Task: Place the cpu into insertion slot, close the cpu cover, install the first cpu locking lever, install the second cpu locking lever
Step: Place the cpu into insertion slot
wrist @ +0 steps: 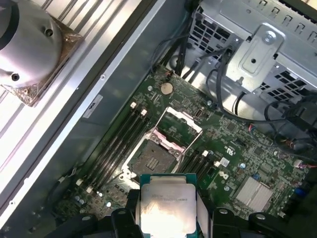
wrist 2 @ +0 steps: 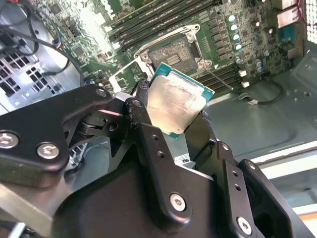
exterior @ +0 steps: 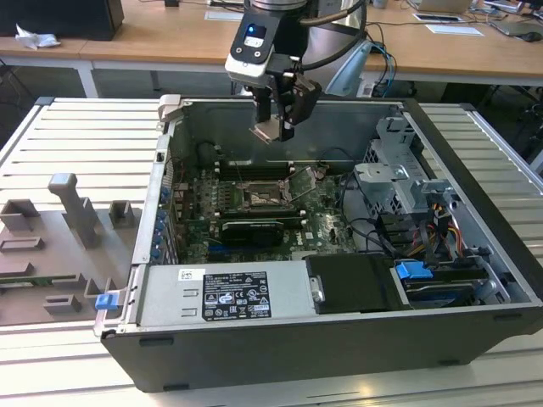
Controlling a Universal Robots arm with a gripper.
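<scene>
My gripper point(exterior: 276, 127) hangs inside the open computer case, above the motherboard, shut on the cpu point(exterior: 266, 130). The cpu is a small square chip with a pale metal top and a green edge, tilted between the black fingers point(wrist 2: 144, 130). It shows in both wrist views point(wrist 2: 178, 101) point(wrist: 166, 206). Below it and apart from it lies the insertion slot point(wrist: 151, 159) point(wrist 2: 173, 52) point(exterior: 257, 197), a dark square socket with a metal rim and nothing in it. The cpu cover point(wrist: 185, 119) is swung open beside the slot, green board visible through its window.
Long black memory slots point(wrist: 116, 141) flank the socket. A black card point(exterior: 250, 231) lies in front of it, and a labelled power supply point(exterior: 225, 292) sits at the case front. A metal drive cage point(exterior: 399, 174) with cables stands at the exterior view's right, a grey fixture tray point(exterior: 68, 237) at its left.
</scene>
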